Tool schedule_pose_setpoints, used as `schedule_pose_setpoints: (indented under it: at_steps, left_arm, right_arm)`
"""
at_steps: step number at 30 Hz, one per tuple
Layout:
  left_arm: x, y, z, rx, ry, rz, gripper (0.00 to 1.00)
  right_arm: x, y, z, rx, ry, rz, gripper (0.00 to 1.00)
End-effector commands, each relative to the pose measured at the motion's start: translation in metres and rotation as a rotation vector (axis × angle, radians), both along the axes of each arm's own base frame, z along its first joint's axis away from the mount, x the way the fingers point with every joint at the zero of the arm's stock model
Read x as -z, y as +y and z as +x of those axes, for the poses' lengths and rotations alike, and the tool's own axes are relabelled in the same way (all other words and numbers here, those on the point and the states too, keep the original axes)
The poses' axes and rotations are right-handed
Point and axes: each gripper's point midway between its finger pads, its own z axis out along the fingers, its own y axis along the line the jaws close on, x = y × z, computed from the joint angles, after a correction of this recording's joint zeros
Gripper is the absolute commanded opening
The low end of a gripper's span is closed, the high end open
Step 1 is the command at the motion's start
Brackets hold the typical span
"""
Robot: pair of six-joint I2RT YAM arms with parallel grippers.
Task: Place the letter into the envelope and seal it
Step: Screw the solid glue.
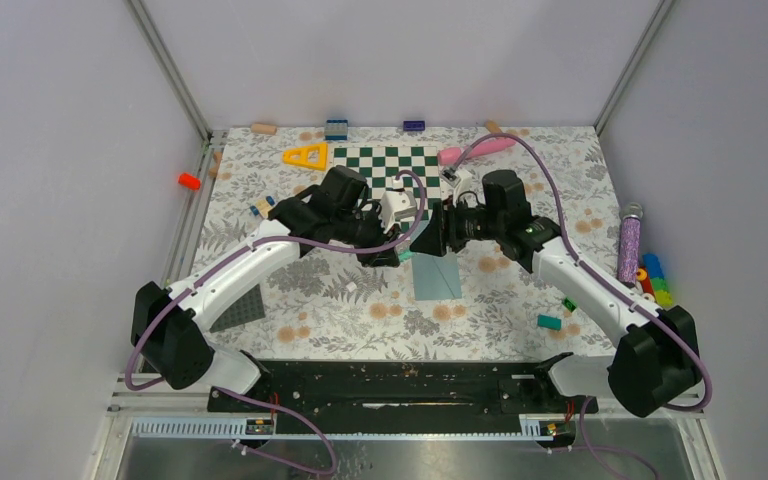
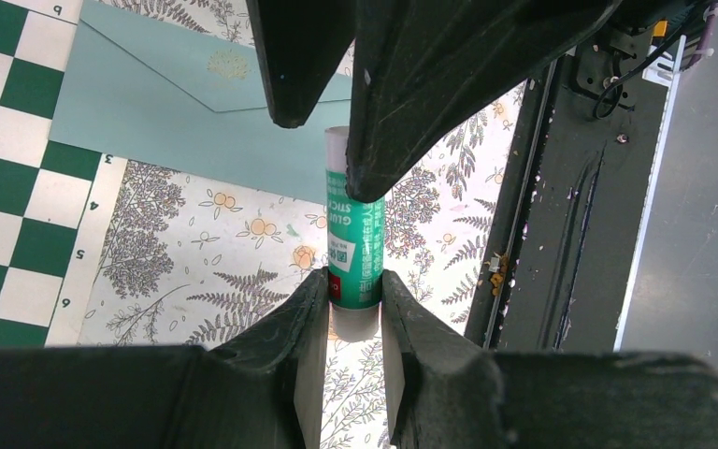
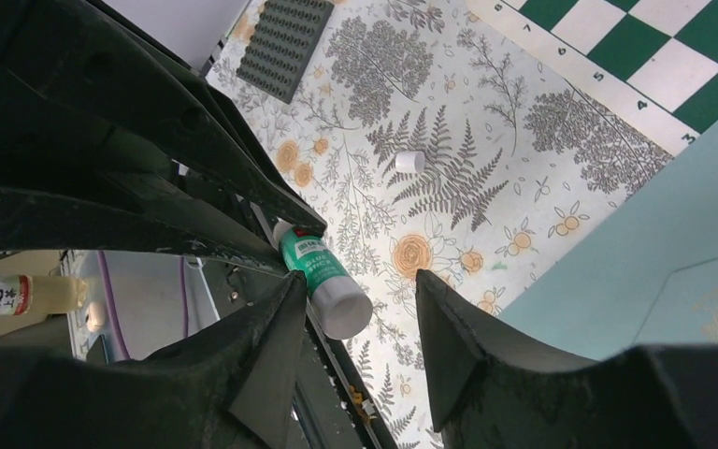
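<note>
Place: a robotics lab cell is being shown | Enclosure: the floral surface (image 1: 360, 315) is being boxed in by white panels (image 1: 60, 150) on aluminium posts (image 1: 168, 70) | Rig: left arm (image 1: 230, 265) and right arm (image 1: 585, 285) are being carried on a black rail (image 1: 400, 385) | Props: toy bricks (image 1: 336, 128) are being displayed

Plain pale walls (image 1: 380, 60) close in the worktop (image 1: 390, 320) on three sides, joined by metal corner posts (image 1: 172, 75). A fern-and-flower print covers the worktop. A black rail (image 1: 410, 385) runs along its near edge. Light is even.
</note>
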Motion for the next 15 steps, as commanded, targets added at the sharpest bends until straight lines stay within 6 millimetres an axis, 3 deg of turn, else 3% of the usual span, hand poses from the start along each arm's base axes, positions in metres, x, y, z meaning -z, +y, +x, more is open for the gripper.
schedule_pose_setpoints:
  at_steps: [1, 15]
  left_arm:
    - [-0.0185, -0.0084, 0.0045, 0.013, -0.053, -0.060, 0.00]
    - [-0.0207, -0.0074, 0.0048, 0.014, -0.043, -0.076, 0.00]
  right_arm:
    - [0.0051, -0.0080, -0.0063, 0.002, -0.032, -0.037, 0.53]
    - [0.0028, -0.0036, -0.0101, -0.030, -0.008, -0.016, 0.54]
